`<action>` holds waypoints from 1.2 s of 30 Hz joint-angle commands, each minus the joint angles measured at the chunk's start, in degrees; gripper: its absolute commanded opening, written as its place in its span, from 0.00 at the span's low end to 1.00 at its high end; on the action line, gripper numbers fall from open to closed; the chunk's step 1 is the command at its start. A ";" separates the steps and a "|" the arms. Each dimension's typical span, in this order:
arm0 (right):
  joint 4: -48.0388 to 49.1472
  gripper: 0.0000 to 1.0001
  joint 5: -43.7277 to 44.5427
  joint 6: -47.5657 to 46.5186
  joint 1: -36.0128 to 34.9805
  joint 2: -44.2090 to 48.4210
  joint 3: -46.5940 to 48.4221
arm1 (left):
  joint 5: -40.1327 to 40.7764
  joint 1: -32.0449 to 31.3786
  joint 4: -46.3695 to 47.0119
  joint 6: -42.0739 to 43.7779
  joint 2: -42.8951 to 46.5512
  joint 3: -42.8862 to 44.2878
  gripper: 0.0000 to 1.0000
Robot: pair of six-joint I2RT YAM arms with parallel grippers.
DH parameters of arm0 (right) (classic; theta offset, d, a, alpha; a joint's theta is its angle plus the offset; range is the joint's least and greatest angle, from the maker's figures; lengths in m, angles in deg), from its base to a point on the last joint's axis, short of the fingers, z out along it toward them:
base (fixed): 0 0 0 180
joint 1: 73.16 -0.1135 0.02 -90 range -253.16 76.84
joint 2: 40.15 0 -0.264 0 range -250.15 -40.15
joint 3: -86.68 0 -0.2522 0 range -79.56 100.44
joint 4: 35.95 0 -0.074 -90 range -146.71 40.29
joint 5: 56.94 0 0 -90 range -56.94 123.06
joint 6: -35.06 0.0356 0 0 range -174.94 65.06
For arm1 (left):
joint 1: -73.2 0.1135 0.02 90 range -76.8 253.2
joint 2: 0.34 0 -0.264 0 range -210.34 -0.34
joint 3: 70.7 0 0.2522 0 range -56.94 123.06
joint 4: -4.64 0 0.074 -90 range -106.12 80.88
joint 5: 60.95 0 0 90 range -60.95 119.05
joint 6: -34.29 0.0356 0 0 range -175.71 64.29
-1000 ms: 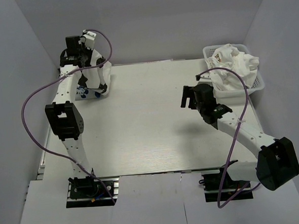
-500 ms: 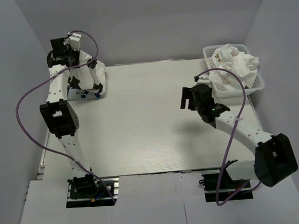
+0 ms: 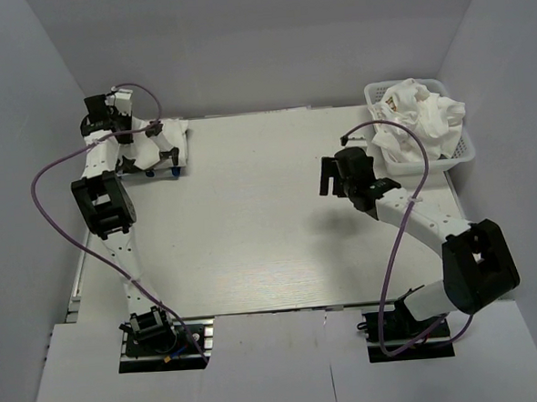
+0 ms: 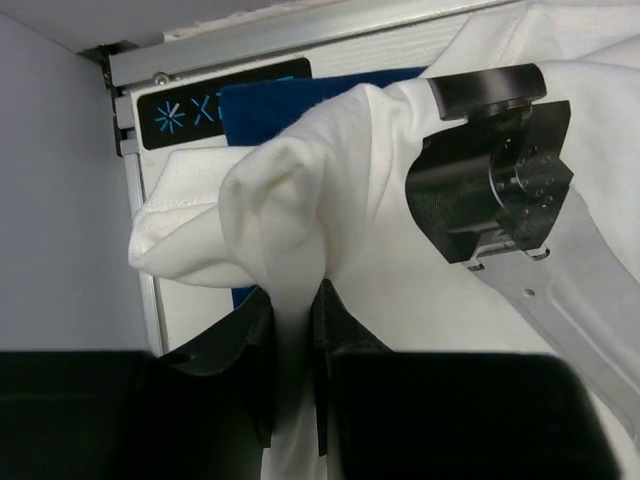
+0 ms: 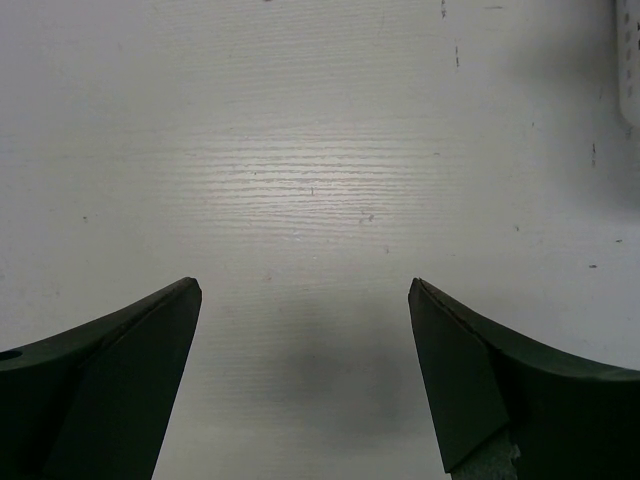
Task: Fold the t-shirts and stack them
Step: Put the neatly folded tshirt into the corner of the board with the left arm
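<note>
My left gripper (image 4: 295, 330) is shut on a bunched fold of the white t-shirt (image 4: 300, 200). It holds the shirt at the table's far left corner (image 3: 148, 134). The white shirt (image 3: 172, 139) drapes over the navy blue t-shirt (image 4: 290, 95). Only a blue edge of the navy shirt shows beneath the white cloth (image 3: 160, 170). My right gripper (image 5: 305, 290) is open and empty. It hovers over bare table right of centre (image 3: 326, 175).
A white basket (image 3: 466, 151) heaped with white cloth (image 3: 418, 110) stands at the far right corner. The table's metal edge rail (image 4: 300, 35) and the grey side wall lie close to the left gripper. A black joint (image 4: 490, 170) shape is printed on the shirt.
My left gripper has moved left and down toward the far corner with the white shirt, which now sits lower and bunched over the navy one. The right gripper shifted slightly down.
</note>
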 commanded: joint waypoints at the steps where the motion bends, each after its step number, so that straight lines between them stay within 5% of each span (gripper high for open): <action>1: -0.49 0.90 0.17 -0.02 -0.16 -1.12 2.83 | -0.46 0.79 5.69 0.92 2.28 2.47 0.00; 4: -1.01 0.90 0.78 -0.11 -0.16 -1.82 3.01 | 1.65 0.79 6.23 -1.18 0.96 2.64 0.05; 8: -1.54 0.90 1.14 0.15 -0.16 -2.17 3.54 | 5.33 0.79 7.54 -4.78 0.96 2.64 0.70; 9: -1.63 0.90 0.97 0.42 -0.25 -2.09 3.62 | 8.30 0.79 8.15 -5.57 0.96 2.64 0.78; 10: -1.72 0.90 0.62 0.51 -0.16 -2.00 3.63 | 9.72 0.79 8.77 -6.71 0.96 2.64 0.99; 21: -0.58 0.90 -1.06 0.42 -0.25 -0.94 1.87 | 10.52 1.85 2.81 -16.73 10.10 -7.38 1.00; 27: 0.91 0.90 -0.97 0.42 -0.16 0.63 0.11 | 4.53 1.59 0.85 -24.91 18.00 -11.23 1.00; 36: 6.45 0.90 -3.60 3.23 -0.07 7.84 -6.83 | -4.67 -2.45 18.25 -45.03 42.25 -46.96 1.00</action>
